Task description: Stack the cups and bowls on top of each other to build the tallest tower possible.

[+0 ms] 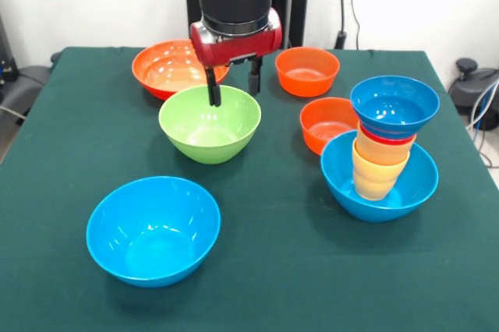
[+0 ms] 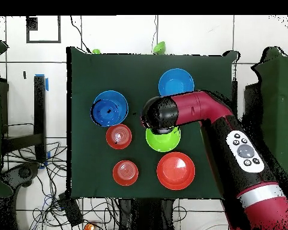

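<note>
My gripper (image 1: 232, 85) is open above the large green bowl (image 1: 209, 125). Both fingers are above the bowl, clear of its rim. The tower stands at the right. Its base is a large light-blue bowl (image 1: 409, 192) holding the yellow-orange cups (image 1: 376, 178), with a pale yellow cup and a red cup rim (image 1: 383, 137) above, and the small dark blue bowl (image 1: 394, 106) on top. In the overhead view the arm's head (image 2: 159, 114) hides the gripper above the green bowl (image 2: 164, 142). The tower (image 2: 110, 109) is at the left there.
A second large light-blue bowl (image 1: 153, 229) sits at the near left. The large orange bowl (image 1: 168, 67) is behind the green one. Two small orange bowls (image 1: 307, 71) (image 1: 327, 123) sit between the green bowl and the tower. The table has a dark green cloth (image 1: 265, 270).
</note>
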Controlling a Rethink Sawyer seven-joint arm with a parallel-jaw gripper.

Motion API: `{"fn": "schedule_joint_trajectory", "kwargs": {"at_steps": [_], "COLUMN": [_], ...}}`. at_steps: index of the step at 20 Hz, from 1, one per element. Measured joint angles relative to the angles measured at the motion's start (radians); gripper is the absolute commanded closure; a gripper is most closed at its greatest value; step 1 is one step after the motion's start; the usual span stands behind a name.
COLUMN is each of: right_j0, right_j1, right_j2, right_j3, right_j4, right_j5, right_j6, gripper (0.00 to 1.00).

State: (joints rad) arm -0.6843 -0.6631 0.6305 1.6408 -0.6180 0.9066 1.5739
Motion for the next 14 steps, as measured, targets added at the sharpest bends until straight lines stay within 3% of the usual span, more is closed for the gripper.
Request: {"fn": "schedule_joint_trajectory", "kwargs": {"at_steps": [9, 14], "right_j0": [-0.067, -0.139], "right_j1": [-0.053, -0.159], "right_j2": [0.038, 0.111], "right_j3": [0.130, 0.245], "right_j4": [0.000, 0.024], "right_j5": [-0.089, -0.178], "right_j6": [0.000, 0.000], "gripper": [0.00, 0.00]}}
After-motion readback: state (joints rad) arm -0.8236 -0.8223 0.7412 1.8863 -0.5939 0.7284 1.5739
